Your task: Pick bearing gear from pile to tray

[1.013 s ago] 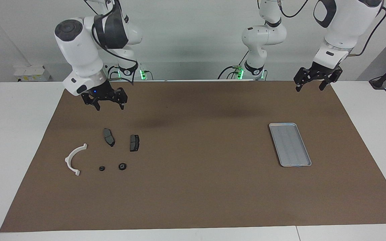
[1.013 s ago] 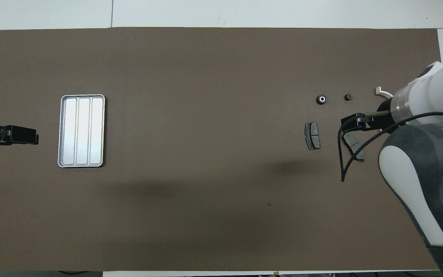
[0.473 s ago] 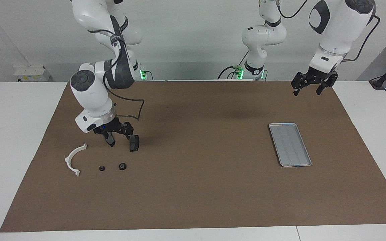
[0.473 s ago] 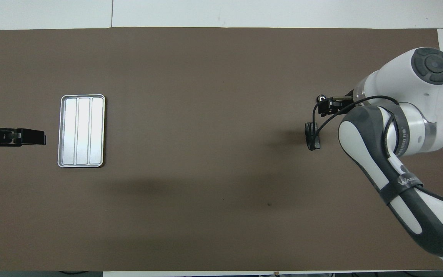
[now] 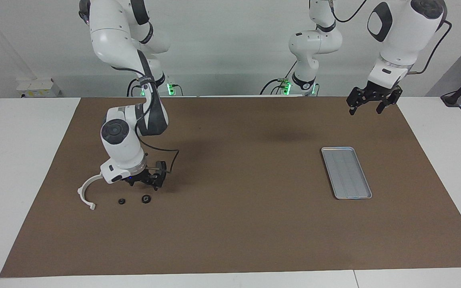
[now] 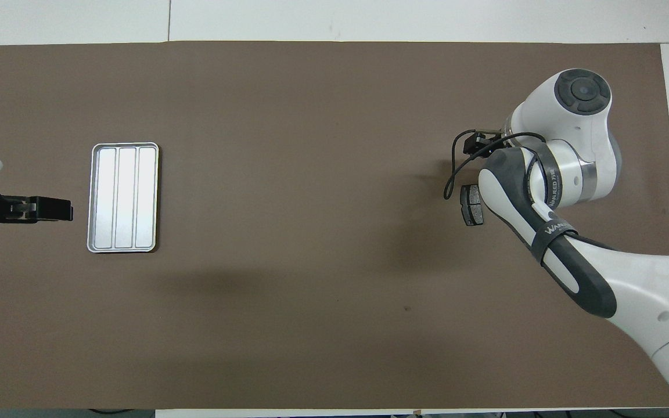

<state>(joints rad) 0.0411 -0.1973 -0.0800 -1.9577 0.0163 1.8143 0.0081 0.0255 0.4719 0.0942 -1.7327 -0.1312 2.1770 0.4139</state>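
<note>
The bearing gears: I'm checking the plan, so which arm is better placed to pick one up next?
The right arm. The right gripper hangs low over the pile, just above the larger gear. The left gripper waits up in the air near the tray, at the left arm's end.

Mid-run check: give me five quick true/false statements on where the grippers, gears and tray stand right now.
1. The tray holds a gear. False: it holds nothing.
2. The right gripper is low over the pile, close above the larger gear. True.
3. The smaller gear lies between the white bracket and the larger gear. True.
4. The left gripper is low over the tray. False: it hangs high up in the air.
5. The right gripper has lifted a gear. False: both lie on the mat.
</note>
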